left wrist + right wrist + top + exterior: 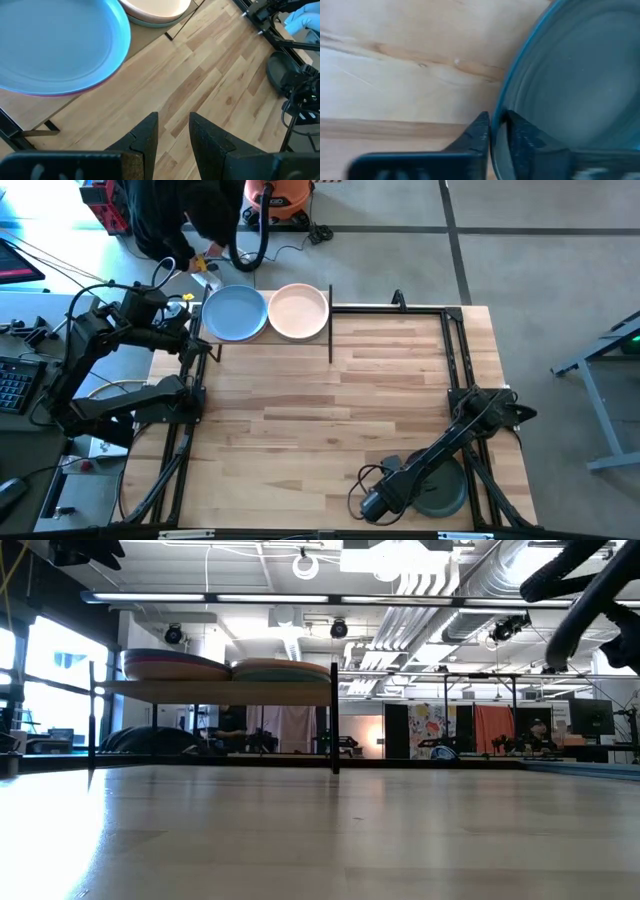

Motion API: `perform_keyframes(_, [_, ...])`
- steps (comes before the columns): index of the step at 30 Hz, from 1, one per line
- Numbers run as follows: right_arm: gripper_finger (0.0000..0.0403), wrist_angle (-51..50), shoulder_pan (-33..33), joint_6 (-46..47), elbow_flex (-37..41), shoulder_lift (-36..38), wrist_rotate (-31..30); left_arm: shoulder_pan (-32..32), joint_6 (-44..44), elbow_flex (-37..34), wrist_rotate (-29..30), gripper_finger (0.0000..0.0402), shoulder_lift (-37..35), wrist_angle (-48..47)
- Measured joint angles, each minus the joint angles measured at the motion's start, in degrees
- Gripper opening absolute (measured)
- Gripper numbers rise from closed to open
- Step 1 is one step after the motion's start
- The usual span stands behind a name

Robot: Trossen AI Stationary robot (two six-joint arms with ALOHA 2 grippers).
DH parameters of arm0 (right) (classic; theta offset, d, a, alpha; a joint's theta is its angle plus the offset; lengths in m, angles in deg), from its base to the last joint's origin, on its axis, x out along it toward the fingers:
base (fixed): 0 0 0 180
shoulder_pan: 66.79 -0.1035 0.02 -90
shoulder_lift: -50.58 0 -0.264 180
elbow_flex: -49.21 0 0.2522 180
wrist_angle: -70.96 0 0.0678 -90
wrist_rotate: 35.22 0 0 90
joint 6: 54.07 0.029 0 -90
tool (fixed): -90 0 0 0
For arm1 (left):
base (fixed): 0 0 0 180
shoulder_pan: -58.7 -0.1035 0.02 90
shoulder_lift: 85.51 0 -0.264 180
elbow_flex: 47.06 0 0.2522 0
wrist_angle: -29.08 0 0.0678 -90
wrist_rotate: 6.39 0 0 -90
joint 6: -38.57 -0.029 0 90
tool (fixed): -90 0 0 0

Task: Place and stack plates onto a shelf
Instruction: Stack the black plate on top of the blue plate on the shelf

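Step in hand: pickup of the last loose plate. The right pincer is at the bench's near right corner, its two dark fingers pinched on the rim of the round dark charcoal plate, one finger inside the rim and one outside. The plate lies flat on the striped light-wood bench, just beside the near edge.

The light-wood shelf with thin black posts stands at the far left of the bench. It carries two stacks of plates, one topped by a slate-blue round plate, the other by a pale peach round plate.

The left pincer hangs near the shelf, fingers apart, holding nothing.

Next move, as judged: lift clear, then cross diagonally to the shelf. The middle of the bench is bare. Watch the shelf's black posts, the left arm beside them, and the bench edge during the lift.
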Motion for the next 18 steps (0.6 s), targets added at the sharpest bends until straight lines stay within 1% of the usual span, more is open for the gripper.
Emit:
perform_keyframes(1, [0.0025,0.0,0.0,-0.56,-0.03,0.0,0.11,0.0,0.0,0.0,0.01,0.0097,0.0,0.02])
perform_keyframes(3, [0.0009,-0.32,0.0,-2.21,-0.33,0.0,0.27,0.0,0.15,0.0,0.0,0.0097,0.0,0.03])
perform_keyframes(6, [0.0016,-0.54,0.0,-5.24,-1.47,0.0,0.12,0.0,2.89,0.0,-0.01,0.0097,0.0,0.36])
perform_keyframes(9, [0.0005,-2.12,0.15,-8.1,-3.92,-0.02,-0.66,0.0,5.23,0.0,-0.01,0.0097,0.0,0.49])
perform_keyframes(15, [0.0001,-8.47,0.77,-11.66,-11.06,-0.01,-6.19,0.0,9.84,0.0,-0.01,0.0097,0.02,0.54])
perform_keyframes(18, [0.0001,-12.0,1.16,-13.58,-15.68,0.0,-10.42,0.0,11.01,0.0,0.07,0.0097,0.12,0.57])
